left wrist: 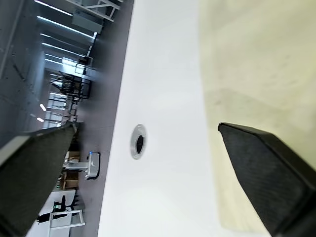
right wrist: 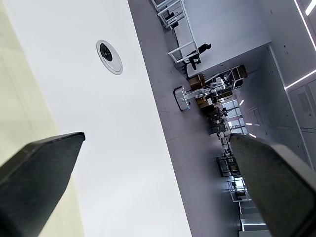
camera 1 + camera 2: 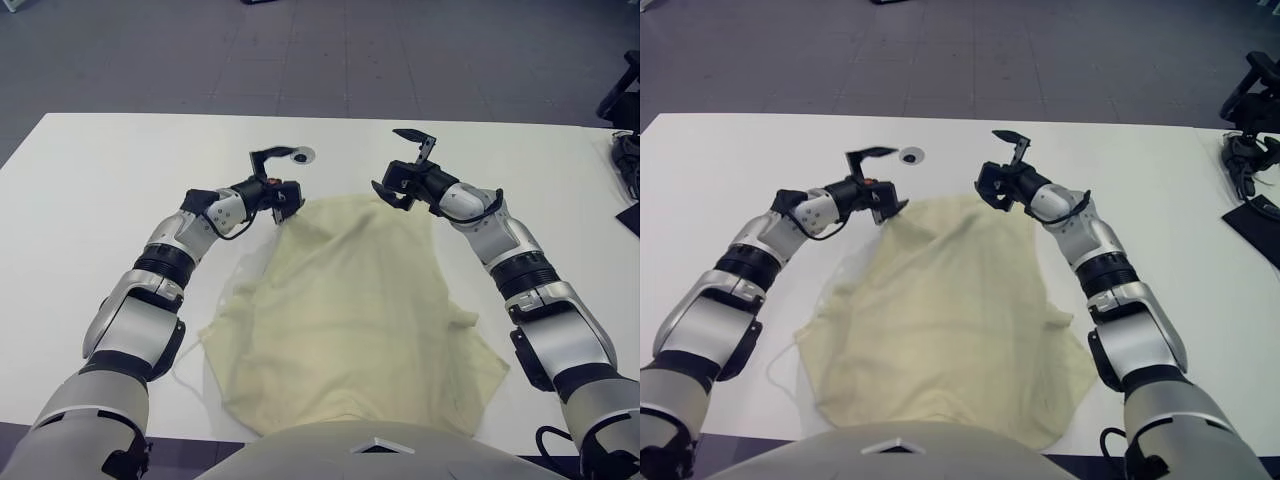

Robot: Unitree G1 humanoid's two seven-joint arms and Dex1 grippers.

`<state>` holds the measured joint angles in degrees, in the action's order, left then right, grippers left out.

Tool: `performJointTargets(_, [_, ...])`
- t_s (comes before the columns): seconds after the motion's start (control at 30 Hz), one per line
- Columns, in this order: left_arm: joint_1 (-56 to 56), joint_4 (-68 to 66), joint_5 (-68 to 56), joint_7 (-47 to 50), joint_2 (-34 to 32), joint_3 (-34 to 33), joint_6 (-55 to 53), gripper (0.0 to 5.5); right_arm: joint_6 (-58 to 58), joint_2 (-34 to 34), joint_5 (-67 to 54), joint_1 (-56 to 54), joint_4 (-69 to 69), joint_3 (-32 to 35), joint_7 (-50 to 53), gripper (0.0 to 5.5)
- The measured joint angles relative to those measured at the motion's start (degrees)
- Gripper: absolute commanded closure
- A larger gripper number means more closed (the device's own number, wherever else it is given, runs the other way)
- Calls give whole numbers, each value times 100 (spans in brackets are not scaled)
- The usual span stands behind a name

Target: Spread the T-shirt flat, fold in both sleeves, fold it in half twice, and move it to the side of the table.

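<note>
I have both arms stretched out in front, elbows bent, wrists turned in toward each other. My left gripper has its two fingers wide apart. My right gripper has its fingers wide apart too

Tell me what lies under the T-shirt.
The T-shirt lies loosely spread on the white table, whose bare top shows beyond the shirt's far and side edges. The cloth hides the surface beneath it, so whether anything else lies there cannot be seen.
</note>
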<state>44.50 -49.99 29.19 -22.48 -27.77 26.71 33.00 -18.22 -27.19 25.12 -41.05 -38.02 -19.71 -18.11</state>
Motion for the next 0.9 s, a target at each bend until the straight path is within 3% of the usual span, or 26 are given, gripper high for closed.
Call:
performJointTargets(0.6, [1122,-1333,1430,900,490,1207,-134,12,-16,66,21,180,95,43,193,10])
performJointTargets(0.9, [1222,-1686,1754,1818,679,1386,-460,12,-19,155,70,292,-41,32,215,10])
